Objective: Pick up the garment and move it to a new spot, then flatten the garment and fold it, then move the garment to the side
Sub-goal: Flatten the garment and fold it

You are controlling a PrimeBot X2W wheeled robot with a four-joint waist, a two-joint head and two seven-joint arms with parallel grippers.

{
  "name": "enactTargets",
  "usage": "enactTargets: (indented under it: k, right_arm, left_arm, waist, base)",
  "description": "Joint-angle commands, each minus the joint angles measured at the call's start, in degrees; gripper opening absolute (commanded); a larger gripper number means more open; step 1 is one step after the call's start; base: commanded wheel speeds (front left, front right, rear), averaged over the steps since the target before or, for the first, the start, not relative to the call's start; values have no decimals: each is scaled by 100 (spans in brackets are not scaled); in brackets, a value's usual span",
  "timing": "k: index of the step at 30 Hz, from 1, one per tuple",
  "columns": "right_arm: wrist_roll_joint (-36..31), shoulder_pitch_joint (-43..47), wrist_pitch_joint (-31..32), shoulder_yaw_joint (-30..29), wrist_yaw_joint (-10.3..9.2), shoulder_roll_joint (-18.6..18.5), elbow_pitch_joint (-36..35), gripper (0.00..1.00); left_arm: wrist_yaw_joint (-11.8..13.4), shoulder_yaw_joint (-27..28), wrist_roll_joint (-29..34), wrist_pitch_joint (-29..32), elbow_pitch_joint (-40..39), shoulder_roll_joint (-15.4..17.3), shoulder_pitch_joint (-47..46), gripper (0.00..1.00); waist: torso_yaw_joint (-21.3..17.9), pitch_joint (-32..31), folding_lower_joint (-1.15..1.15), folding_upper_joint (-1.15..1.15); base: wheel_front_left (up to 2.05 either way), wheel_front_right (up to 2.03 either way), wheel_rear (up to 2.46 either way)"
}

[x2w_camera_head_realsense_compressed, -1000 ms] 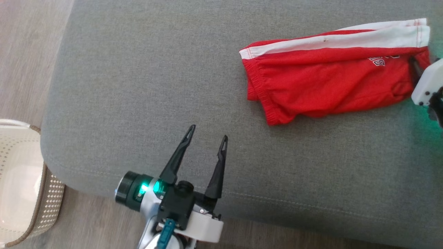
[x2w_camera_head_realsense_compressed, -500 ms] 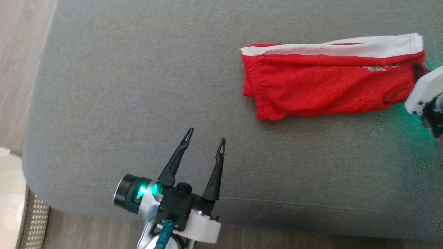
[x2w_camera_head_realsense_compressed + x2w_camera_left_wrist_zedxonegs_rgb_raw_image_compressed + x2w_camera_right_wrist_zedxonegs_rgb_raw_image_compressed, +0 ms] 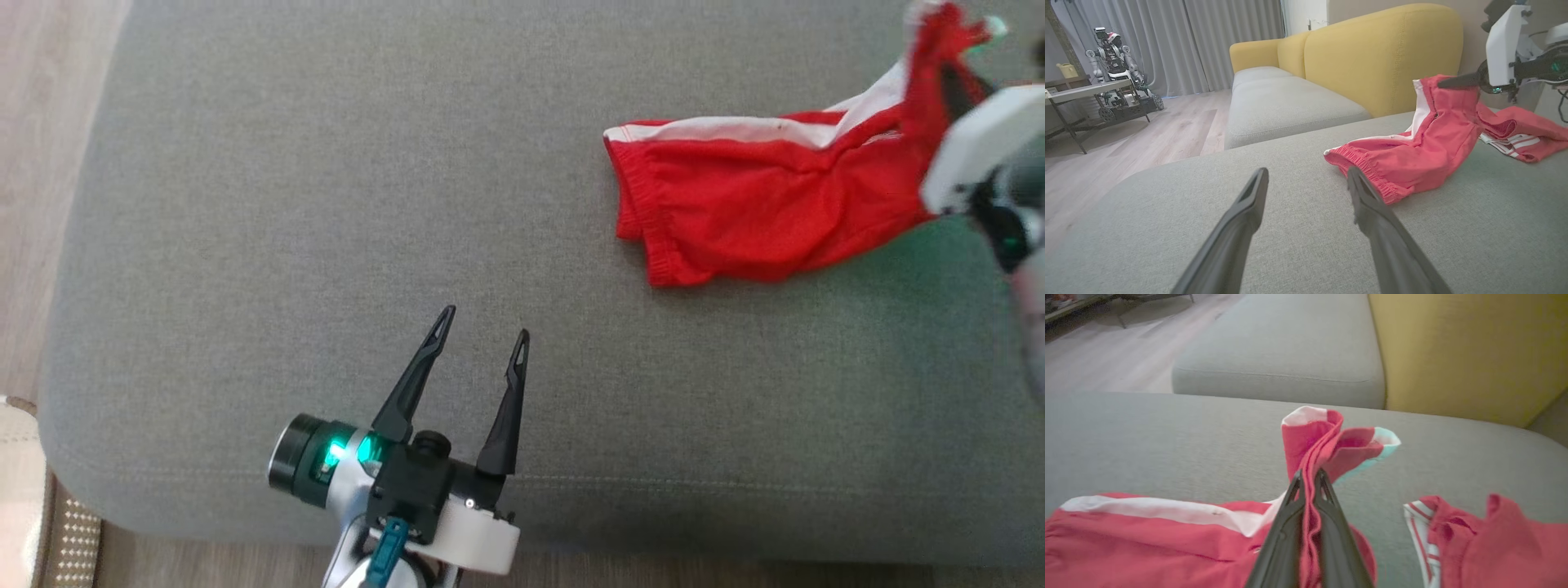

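Red shorts [image 3: 759,220] now raised at one end, clamped in right jaws; left jaws spread, unmoved.

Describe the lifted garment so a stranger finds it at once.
On the wide grey fabric cushion lie red cloth shorts, one end pinched by the right hand. Unlike the crumpled thin-striped red garment beside them, they carry one broad white band.

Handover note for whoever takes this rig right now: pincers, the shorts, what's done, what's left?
Left pincer: open, empty, over the grey cushion.
Right pincer: shut on one end of the red shorts, that end raised; the waistband end lies on the cushion.
Done: the flattening, the lengthwise fold, the grasp.
Left to do: finish the fold, move aside.
A second red garment lies beside the shorts.
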Motion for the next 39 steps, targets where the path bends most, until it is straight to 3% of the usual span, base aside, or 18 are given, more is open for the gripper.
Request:
enactTargets:
  k: [1,13,23,28,29,30,31,32,37,39]
  right_arm:
    - [74,-118,34,195,-2,55,-279,0]
    - [567,451,594,1364,-2,609,-1302,0]
    - [417,756,535,1517,-2,1372,-1272,0]
    - [327,863,655,1586,-2,1548,-1193,0]
    - [315,890,703,1579,-2,1563,-1171,9]
    - [287,915,734,1561,-2,1573,-1153,40]
    - [264,943,746,1547,-2,1583,-1152,94]
    - [309,980,725,1497,-2,1602,-1183,100]
    - [774,1229,347,1228,-2,1643,-1771,100]
    - [773,1377,99,1013,-2,1449,-2090,100]
  left_arm:
    - [39,141,-18,-46,-146,21,-24,100]
    - [86,213,-73,-46,-120,-27,170,100]
    - [56,234,-59,-46,-119,-74,182,100]
    - [46,258,-58,-46,-104,-87,190,100]
    - [46,264,-60,-46,-99,-89,197,100]
    - [47,271,-61,-46,-95,-92,203,100]
    - [48,278,-62,-46,-94,-95,210,100]
    - [49,286,-62,-46,-94,-98,215,100]
    - [42,308,-54,-46,-87,-106,234,100]
    - [50,327,-49,-46,-94,-101,253,100]
  waist:
    - [30,-88,0,0]
    - [240,-450,0,0]
    - [336,-432,0,0]
    - [379,-431,0,0]
    - [381,-437,0,0]
    - [379,-443,0,0]
    - [374,-449,0,0]
    - [366,-452,0,0]
    - [319,-494,0,0]
    - [285,-514,0,0]
  base:
    - [0,0,0]
    - [0,0,0]
    - [0,0,0]
    - [0,0,0]
    - [0,0,0]
    - [0,0,0]
    - [0,0,0]
    - [0,0,0]
    - [0,0,0]
    - [0,0,0]
